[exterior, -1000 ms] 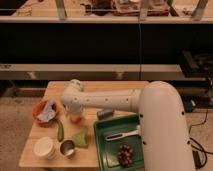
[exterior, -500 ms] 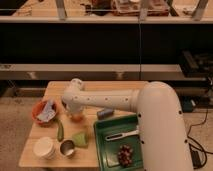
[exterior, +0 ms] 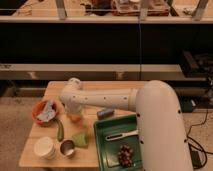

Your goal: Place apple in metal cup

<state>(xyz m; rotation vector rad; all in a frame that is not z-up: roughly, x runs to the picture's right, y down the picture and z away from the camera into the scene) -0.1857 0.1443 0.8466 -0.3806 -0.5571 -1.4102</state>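
The apple [exterior: 75, 118], small and orange-yellow, sits on the wooden table [exterior: 110, 91] right under the end of my white arm. My gripper [exterior: 74, 113] is directly over the apple and touches or nearly touches it; the arm hides most of it. The metal cup [exterior: 67, 148], shiny with a dark inside, stands upright near the table's front left edge, a short way in front of the apple and a little to its left.
A white cup [exterior: 44, 147] stands left of the metal cup. A red-brown bowl [exterior: 36, 111] holding a bluish cloth is left of the gripper. A long green vegetable [exterior: 60, 130] and a pale green wedge [exterior: 80, 139] lie between apple and cup. A green tray [exterior: 102, 142] is at the right.
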